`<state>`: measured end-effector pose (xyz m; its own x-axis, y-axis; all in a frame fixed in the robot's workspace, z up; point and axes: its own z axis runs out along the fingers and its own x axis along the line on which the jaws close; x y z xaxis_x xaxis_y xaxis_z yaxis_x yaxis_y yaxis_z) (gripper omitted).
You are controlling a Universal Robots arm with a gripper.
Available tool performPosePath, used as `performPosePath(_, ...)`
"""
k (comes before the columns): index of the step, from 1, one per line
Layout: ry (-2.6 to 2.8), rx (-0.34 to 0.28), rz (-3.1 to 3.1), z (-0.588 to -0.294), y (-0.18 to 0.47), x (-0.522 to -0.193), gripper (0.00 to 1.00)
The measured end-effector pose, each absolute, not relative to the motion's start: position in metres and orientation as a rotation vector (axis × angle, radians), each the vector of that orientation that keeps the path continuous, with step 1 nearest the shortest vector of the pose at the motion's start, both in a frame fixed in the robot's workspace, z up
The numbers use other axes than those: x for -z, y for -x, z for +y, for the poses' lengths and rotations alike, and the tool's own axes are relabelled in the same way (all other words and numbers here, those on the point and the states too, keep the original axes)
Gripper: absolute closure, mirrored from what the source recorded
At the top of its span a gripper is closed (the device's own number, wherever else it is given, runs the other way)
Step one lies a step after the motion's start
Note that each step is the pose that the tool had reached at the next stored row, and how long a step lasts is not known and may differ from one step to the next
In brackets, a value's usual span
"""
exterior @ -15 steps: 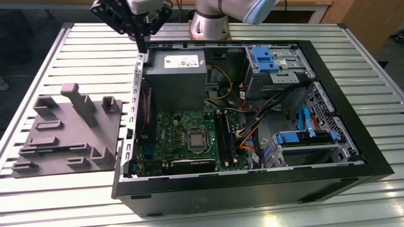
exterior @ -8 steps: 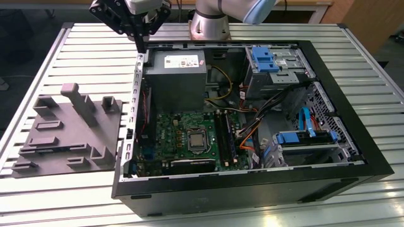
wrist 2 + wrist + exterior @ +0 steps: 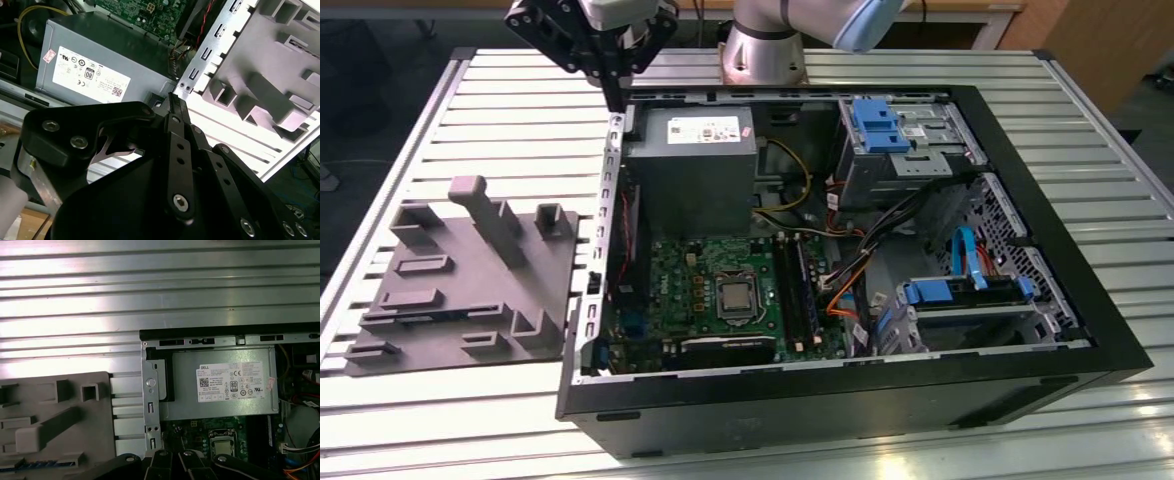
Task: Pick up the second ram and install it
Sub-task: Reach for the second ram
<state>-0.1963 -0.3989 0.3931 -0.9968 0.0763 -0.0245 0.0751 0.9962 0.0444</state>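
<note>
second ram in the grey holder, gripper closed above the case corner

the second ram point(image 3: 40, 463), a thin flat blue-green strip, lies lengthwise in a slot of the grey moulded plastic holder point(image 3: 467, 290). in the first wrist view just its long edge shows. one end is cut off at the picture's border, and its chips cannot be made out. in the exterior view the holder sits on the ribbed metal table point(image 3: 494, 110), just beside the open black computer case point(image 3: 854, 400), at its nine o'clock. the black two-finger gripper point(image 3: 614, 92) hangs over the case's eleven o'clock corner, near the grey power-supply box point(image 3: 691, 170) and well apart from the ram. its fingers point(image 3: 179, 145) are drawn together to a narrow tip, with nothing seen between them. the green motherboard point(image 3: 707, 290) lies at six o'clock of the power-supply box; its long slots are dark and hard to make out.
</note>
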Motion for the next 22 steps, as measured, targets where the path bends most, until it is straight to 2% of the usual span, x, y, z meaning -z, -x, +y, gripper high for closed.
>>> performPosePath(22, -0.118, -0.068, 3.112, -0.399, 0.211, -0.392, 0.89)
